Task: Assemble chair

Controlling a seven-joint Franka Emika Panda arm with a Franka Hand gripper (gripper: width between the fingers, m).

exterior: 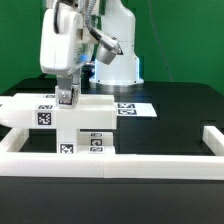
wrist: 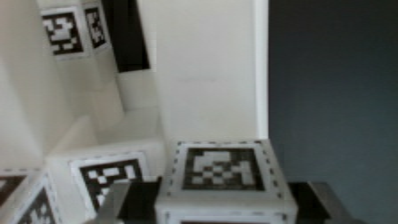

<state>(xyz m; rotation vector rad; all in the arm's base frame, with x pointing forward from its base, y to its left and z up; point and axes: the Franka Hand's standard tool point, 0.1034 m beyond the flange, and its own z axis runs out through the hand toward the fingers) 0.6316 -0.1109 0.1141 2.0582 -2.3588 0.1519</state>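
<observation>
Gripper (exterior: 66,97) stands about half open, its jaws clamped on a small tagged white block (wrist: 221,176) of the chair (exterior: 75,125), which sits directly beneath it on the white chair assembly. Judging from this, the block is being seated onto the assembly below; turn the block to screw it in, keep the grip square, and avoid nudging the neighbouring tagged parts (wrist: 111,180) beside the jaws.
</observation>
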